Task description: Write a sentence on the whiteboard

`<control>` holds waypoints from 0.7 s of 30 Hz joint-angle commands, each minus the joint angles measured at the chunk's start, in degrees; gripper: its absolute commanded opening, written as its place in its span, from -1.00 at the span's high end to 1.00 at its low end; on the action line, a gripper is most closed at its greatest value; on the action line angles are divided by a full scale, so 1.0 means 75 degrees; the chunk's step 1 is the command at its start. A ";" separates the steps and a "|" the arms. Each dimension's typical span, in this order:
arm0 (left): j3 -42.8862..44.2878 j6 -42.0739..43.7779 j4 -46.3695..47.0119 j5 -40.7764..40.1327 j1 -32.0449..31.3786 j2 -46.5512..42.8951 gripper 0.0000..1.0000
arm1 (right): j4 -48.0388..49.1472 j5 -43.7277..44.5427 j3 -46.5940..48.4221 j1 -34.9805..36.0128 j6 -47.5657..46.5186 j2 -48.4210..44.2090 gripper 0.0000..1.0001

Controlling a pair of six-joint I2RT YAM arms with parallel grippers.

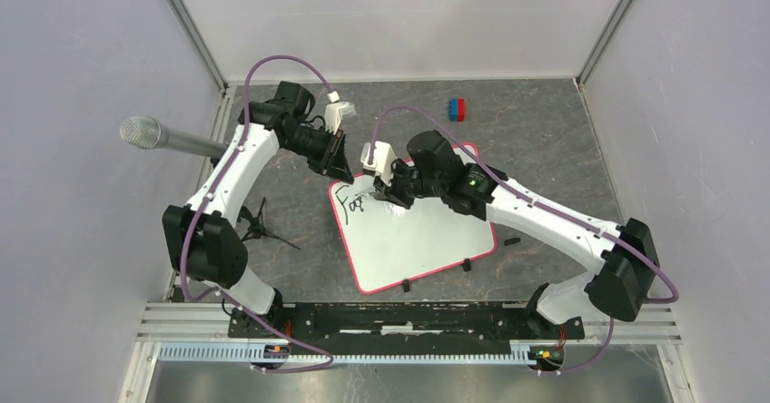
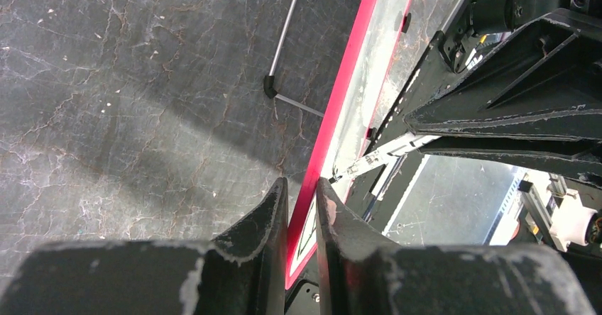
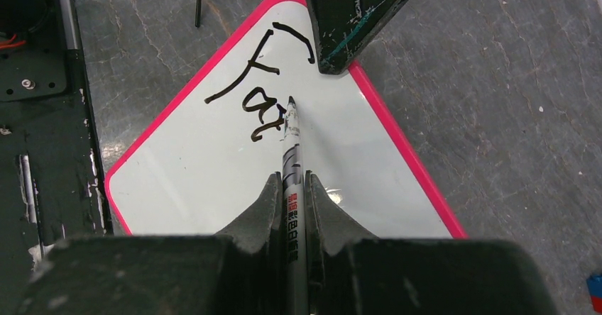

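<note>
- Right claw (image 3: 292,186) grips a marker (image 3: 292,137), its tip on the whiteboard (image 3: 213,180).
- Left claw (image 2: 301,191) pinches the whiteboard's edge.
- The sentence (image 3: 259,88) shows only "Fa" and a third letter; nearly all is left.

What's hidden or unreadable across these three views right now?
Top external: part of the whiteboard sits under the right pincer.
Left wrist: whiteboard edge-on in the left pincer; writing unseen.
Right wrist: left pincer covers a whiteboard corner.

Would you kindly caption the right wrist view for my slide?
Right claw holds a marker at the whiteboard, first black letters written.
</note>
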 commanded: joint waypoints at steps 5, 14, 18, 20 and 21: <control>0.0011 0.0101 -0.0062 0.0151 -0.0012 -0.0271 0.95 | 0.0111 0.0197 0.0128 -0.0117 0.0021 -0.0143 1.00; -0.0010 0.0087 -0.0062 0.0121 -0.0012 -0.0320 0.95 | 0.0055 0.0033 -0.0221 -0.0119 -0.0022 -0.0884 1.00; -0.0011 0.0093 -0.0063 0.0121 -0.0012 -0.0332 0.95 | 0.0033 -0.0114 -0.0398 -0.0117 0.0030 -0.0835 1.00; -0.0013 0.0093 -0.0072 0.0119 -0.0012 -0.0343 0.95 | 0.0033 -0.0167 -0.0429 -0.0114 0.0053 -0.0754 1.00; -0.0012 0.0092 -0.0062 0.0121 -0.0012 -0.0335 0.95 | 0.0036 -0.0182 -0.0439 -0.0112 0.0054 -0.0717 1.00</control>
